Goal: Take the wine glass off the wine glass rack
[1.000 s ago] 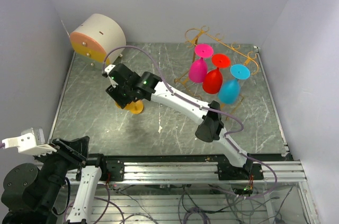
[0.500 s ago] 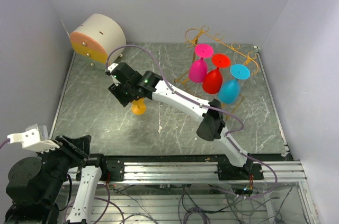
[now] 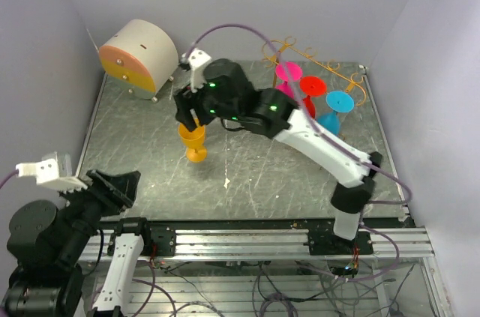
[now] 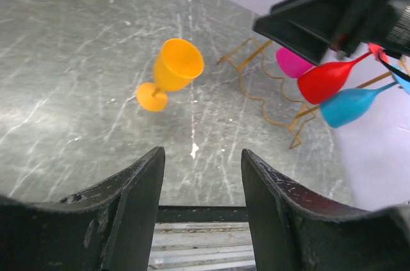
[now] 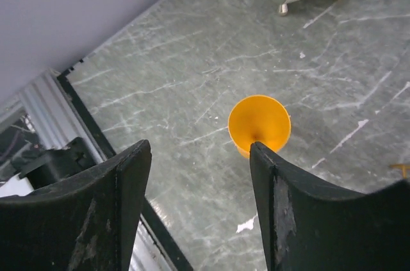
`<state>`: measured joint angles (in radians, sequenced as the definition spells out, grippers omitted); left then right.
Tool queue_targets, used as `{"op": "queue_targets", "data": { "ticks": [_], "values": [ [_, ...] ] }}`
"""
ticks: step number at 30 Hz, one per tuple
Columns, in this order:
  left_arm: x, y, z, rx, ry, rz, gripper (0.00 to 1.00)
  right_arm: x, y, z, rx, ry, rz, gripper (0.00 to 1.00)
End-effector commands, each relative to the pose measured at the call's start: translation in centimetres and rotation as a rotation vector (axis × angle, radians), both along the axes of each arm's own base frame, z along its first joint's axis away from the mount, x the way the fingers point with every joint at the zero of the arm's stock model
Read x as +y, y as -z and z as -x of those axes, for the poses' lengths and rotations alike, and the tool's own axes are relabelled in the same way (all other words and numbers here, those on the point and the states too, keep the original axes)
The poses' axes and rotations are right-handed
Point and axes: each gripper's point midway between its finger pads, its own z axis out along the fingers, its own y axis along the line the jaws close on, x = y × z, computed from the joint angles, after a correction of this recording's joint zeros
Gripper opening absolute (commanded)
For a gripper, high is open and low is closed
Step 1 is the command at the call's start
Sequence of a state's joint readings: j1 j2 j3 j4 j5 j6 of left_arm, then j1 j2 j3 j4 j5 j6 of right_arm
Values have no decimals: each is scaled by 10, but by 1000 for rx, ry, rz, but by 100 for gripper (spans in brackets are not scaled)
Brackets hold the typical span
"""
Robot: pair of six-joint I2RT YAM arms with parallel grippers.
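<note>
An orange wine glass (image 3: pixel 193 141) stands upright on the table, apart from both grippers. It also shows in the left wrist view (image 4: pixel 173 69) and in the right wrist view (image 5: pixel 259 120). My right gripper (image 3: pixel 185 111) hangs open and empty above it (image 5: pixel 197 149). The gold wire rack (image 3: pixel 330 77) stands at the back right. A pink glass (image 3: pixel 287 71), a red glass (image 3: pixel 311 86) and a blue glass (image 3: pixel 337 101) hang upside down from it. My left gripper (image 3: pixel 112 182) is open and empty at the near left edge (image 4: pixel 202 156).
A round cream-and-orange drawer box (image 3: pixel 139 51) stands at the back left corner. The right arm stretches across the table's middle. A small white chip (image 3: pixel 227 180) lies on the table in front of the orange glass. Walls close in the left, back and right sides.
My right gripper has let go of the orange glass and risen up and back from it. The glass now stands upright on its own. The left arm barely shifted.
</note>
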<state>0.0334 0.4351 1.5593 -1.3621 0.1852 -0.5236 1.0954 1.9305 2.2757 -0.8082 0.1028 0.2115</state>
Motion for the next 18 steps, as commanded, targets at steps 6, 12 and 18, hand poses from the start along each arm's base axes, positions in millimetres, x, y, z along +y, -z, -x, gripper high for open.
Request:
{"op": "queue_targets", "data": {
  "ticks": [6, 12, 18],
  "values": [
    [-47, -51, -63, -87, 241, 195, 61, -112, -107, 53, -66, 189, -420, 51],
    [-61, -55, -98, -85, 316, 307, 61, -169, -108, 68, -39, 279, -512, 0],
    [-67, -26, -142, -37, 357, 376, 58, -155, -43, 89, 79, 192, -402, 0]
  ]
}}
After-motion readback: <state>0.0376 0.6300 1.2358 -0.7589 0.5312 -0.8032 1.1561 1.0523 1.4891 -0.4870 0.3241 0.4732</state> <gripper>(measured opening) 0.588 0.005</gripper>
